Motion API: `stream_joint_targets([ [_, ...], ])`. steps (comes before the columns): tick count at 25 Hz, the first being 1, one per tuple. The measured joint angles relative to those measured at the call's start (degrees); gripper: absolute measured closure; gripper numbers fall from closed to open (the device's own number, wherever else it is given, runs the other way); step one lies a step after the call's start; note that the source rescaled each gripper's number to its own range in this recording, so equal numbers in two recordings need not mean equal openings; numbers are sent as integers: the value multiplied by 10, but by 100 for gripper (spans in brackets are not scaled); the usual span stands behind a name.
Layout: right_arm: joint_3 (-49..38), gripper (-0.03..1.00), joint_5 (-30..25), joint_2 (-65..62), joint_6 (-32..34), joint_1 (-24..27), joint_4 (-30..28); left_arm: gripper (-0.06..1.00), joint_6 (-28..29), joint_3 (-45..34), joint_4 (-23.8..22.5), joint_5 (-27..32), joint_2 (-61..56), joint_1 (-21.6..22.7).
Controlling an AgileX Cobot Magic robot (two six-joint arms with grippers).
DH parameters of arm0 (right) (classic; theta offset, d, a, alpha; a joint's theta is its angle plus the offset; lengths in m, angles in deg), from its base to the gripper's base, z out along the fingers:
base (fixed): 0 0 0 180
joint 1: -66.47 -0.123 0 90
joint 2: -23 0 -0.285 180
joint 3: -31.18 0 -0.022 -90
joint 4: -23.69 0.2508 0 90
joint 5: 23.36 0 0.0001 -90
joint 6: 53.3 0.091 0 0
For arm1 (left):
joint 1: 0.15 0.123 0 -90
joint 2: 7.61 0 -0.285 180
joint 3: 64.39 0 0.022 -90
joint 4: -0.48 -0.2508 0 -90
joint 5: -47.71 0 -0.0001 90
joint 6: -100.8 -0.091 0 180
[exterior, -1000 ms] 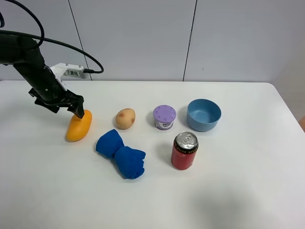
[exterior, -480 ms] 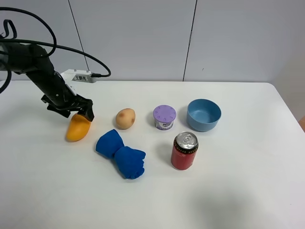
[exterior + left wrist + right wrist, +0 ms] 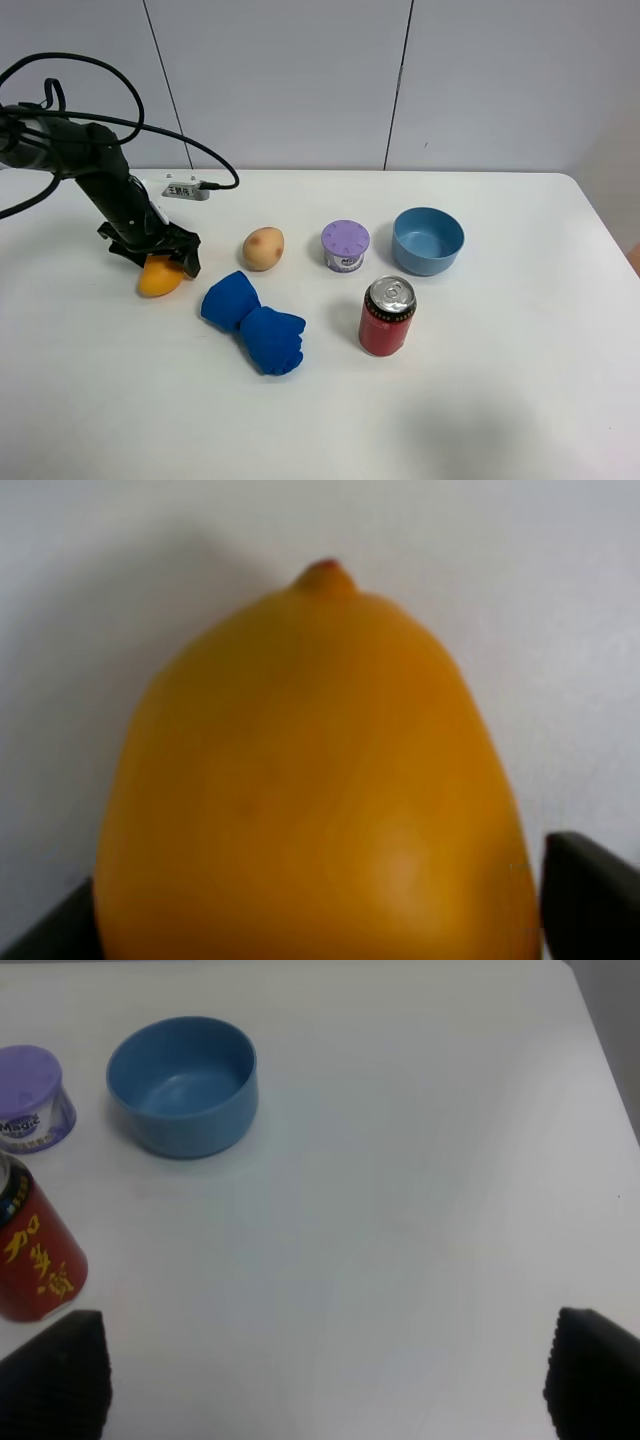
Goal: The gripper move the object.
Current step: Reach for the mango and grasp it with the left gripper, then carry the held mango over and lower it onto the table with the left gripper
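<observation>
The orange-yellow mango (image 3: 153, 282) lies on the white table at the left. My left gripper (image 3: 160, 258) is down over its far end and covers most of it. In the left wrist view the mango (image 3: 310, 780) fills the frame, with a black fingertip (image 3: 590, 895) at each side of it; the jaws stand wide astride the fruit. I cannot tell whether they press on it. My right gripper (image 3: 325, 1360) is open and empty over bare table, and it does not show in the exterior high view.
A tan potato (image 3: 263, 248), a purple-lidded cup (image 3: 345, 245) and a blue bowl (image 3: 428, 240) stand in a row to the mango's right. A red can (image 3: 387, 316) and a blue cloth (image 3: 255, 323) lie nearer the front. A white box (image 3: 185, 189) with cables is mounted on the left arm's wrist.
My left gripper has moved down and forward over the mango, so it now covers more of the fruit. The mango has not visibly shifted. The other objects have not moved.
</observation>
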Motion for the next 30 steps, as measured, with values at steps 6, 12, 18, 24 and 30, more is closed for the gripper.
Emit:
stream_joint_targets([
  [6,0,-3,0,0,0,0,0,93,0,0,2,2,1,0],
  [12,0,-3,0,0,0,0,0,93,-6,0,1,35,-25,-4],
  [18,0,-3,0,0,0,0,0,93,-6,26,4,64,-133,-4],
  [24,0,-3,0,0,0,0,0,93,-5,168,10,179,-179,-38],
  [30,0,-3,0,0,0,0,0,93,18,308,12,245,-179,-157],
])
